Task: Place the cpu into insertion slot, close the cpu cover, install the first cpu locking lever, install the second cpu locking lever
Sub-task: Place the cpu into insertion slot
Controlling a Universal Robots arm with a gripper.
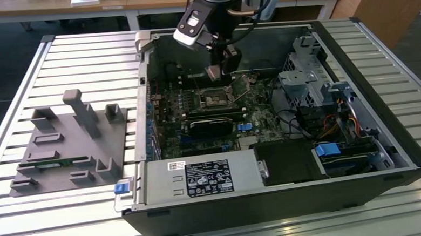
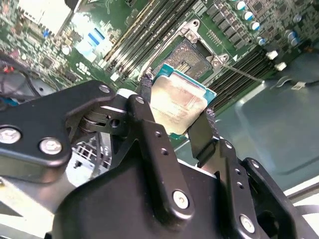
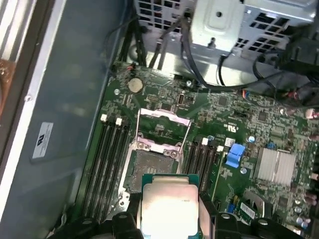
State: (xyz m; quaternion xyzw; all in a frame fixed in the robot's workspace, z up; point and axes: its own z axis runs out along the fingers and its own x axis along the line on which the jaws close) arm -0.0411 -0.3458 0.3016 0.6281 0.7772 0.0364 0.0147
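cpu-place | I have the gripper (image 2: 175, 103) pinching the cpu (image 3: 169, 204) edgewise above the open insertion slot (image 3: 149, 167) | best approach, I judge: level chip, match corners, lower gently, no pressing

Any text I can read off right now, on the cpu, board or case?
Power supply label: print too small to read.
White sticker on the case wall: blurred, unreadable.
cpu top: glare, no legible marking.
Motherboard print: too small to read.
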